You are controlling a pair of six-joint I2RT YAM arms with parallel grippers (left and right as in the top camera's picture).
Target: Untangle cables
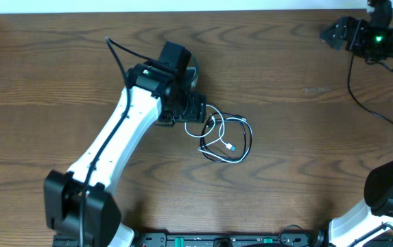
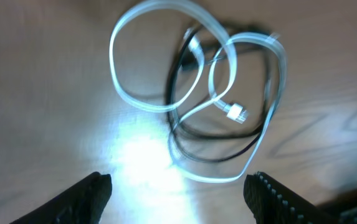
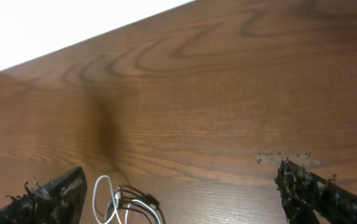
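The cables lie as one small tangle on the wooden table, a white cable (image 1: 231, 147) looped through a black cable (image 1: 249, 139). In the left wrist view the white cable's plug (image 2: 233, 112) sits inside the loops, and the black cable (image 2: 178, 68) crosses them. My left gripper (image 1: 201, 111) is open and empty at the tangle's left edge, and its fingers (image 2: 178, 190) straddle bare table just short of the loops. My right gripper (image 1: 330, 33) is open and empty at the far right back of the table. The tangle shows only partly, at the bottom edge, in the right wrist view (image 3: 123, 200).
The table's back edge (image 1: 182, 9) meets a white surface. A thicker black lead (image 1: 361, 96) from the right arm trails over the table at the right. The left arm's white link (image 1: 124, 137) slants across the table's left half.
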